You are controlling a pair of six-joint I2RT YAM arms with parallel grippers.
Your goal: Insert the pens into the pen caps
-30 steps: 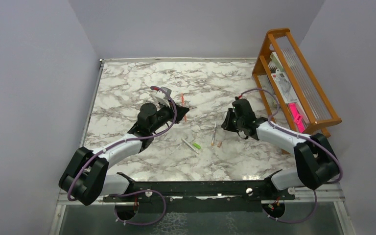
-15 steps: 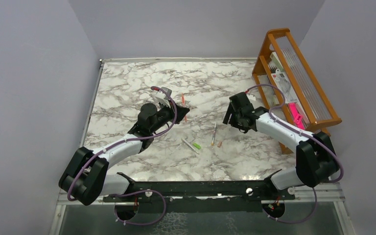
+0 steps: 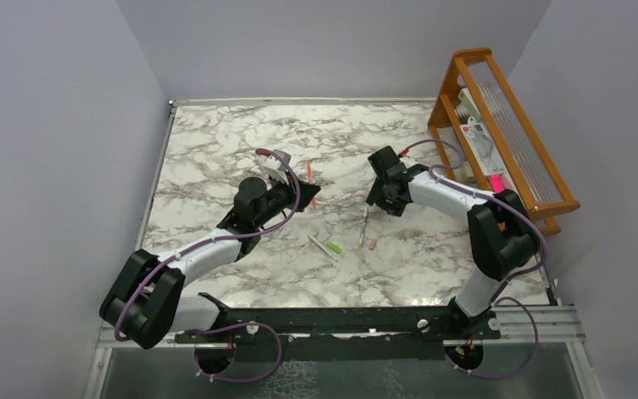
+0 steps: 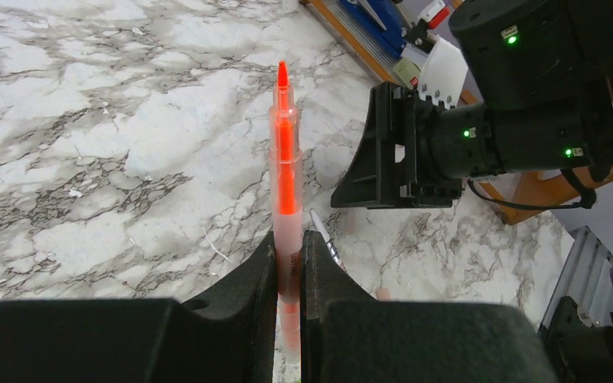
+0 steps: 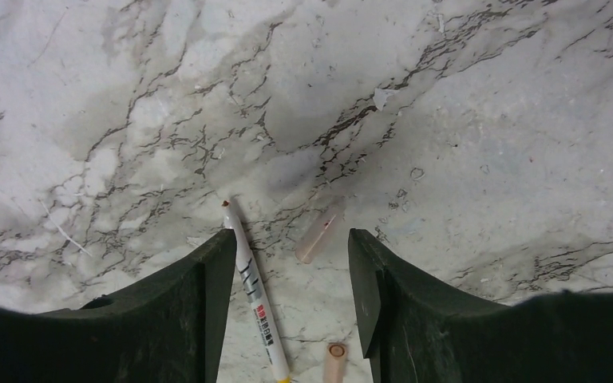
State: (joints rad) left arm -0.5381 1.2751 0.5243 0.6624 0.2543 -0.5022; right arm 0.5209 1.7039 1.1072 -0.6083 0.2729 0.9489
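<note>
My left gripper (image 3: 306, 194) is shut on the orange-red pen (image 3: 310, 173), which sticks out forward, tip away, in the left wrist view (image 4: 286, 171). My right gripper (image 3: 380, 198) is open and empty, low over the table. Between its fingers in the right wrist view lie a whitish pen (image 5: 252, 289) by the left finger, a pale tan cap (image 5: 319, 232) ahead, and a second tan cap (image 5: 334, 364) at the bottom edge. From above, the whitish pen (image 3: 363, 225) and a tan cap (image 3: 372, 244) lie near it. Another whitish pen (image 3: 321, 245) lies beside a green cap (image 3: 333, 247).
An orange wooden rack (image 3: 540, 179) with packets stands at the right edge of the marble table (image 3: 216, 141). The right arm's gripper body (image 4: 415, 148) sits just ahead and right of the held pen in the left wrist view. Grey walls enclose the table.
My right gripper has turned almost in place, over the whitish pen and tan caps. My left gripper and its orange-red pen have not moved.
</note>
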